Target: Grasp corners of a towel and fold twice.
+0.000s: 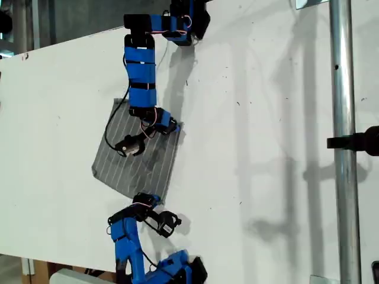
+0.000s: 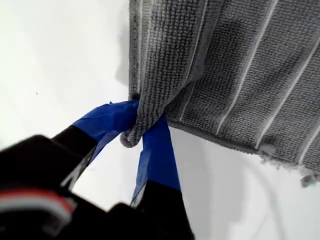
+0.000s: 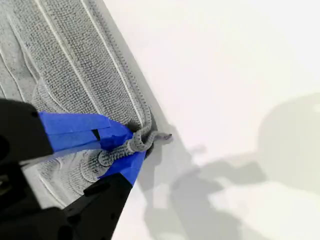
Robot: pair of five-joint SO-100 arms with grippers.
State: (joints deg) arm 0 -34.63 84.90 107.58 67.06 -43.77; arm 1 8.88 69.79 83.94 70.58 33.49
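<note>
The grey striped towel [image 1: 137, 168] lies flat on the white table [image 1: 266, 118], turned like a diamond. In the first wrist view my first gripper [image 2: 142, 127] is shut on a bunched corner of the towel [image 2: 240, 75]; in the exterior view it is the lower arm's gripper [image 1: 151, 200] at the towel's nearest corner. My second gripper [image 3: 132, 145] is shut on a puckered corner of the towel [image 3: 65, 65], which is the upper arm's gripper [image 1: 173, 127] at the corner on the exterior view's right. Both pinched corners sit low at the table.
A vertical metal pole [image 1: 343, 142] with a black clamp [image 1: 361, 142] stands at the exterior view's right. The table's far edge [image 1: 59, 46] runs along the upper left of that view. A frayed bit of hem [image 2: 310, 177] shows on the towel's edge.
</note>
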